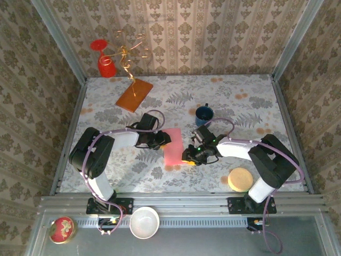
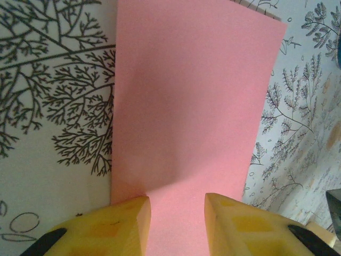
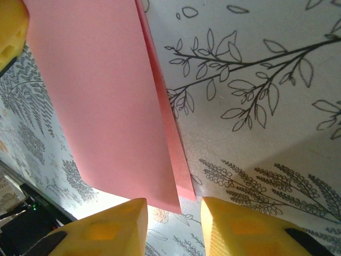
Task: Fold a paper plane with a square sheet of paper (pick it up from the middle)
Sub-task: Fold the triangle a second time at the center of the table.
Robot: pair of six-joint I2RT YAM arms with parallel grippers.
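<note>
The sheet of paper (image 1: 174, 146) is pink and lies folded into a narrow rectangle in the middle of the table. My left gripper (image 1: 164, 140) is at its upper left end. In the left wrist view the two yellow fingers (image 2: 125, 226) stand apart right over the paper (image 2: 186, 106), and the left gripper (image 2: 177, 208) holds nothing. My right gripper (image 1: 187, 156) is at the paper's lower right edge. In the right wrist view the paper (image 3: 101, 101) shows two layers, the upper one slightly offset. Its near corner points into the gap of the open right gripper (image 3: 174, 213).
An orange-brown board (image 1: 134, 94) lies at the back left, near a red cup (image 1: 106, 65) with gold wire. A blue cup (image 1: 203, 112) stands just behind the right arm. A round tan disc (image 1: 240, 179) sits at the front right. A white bowl (image 1: 144, 222) and a red tin (image 1: 62, 229) rest on the front rail.
</note>
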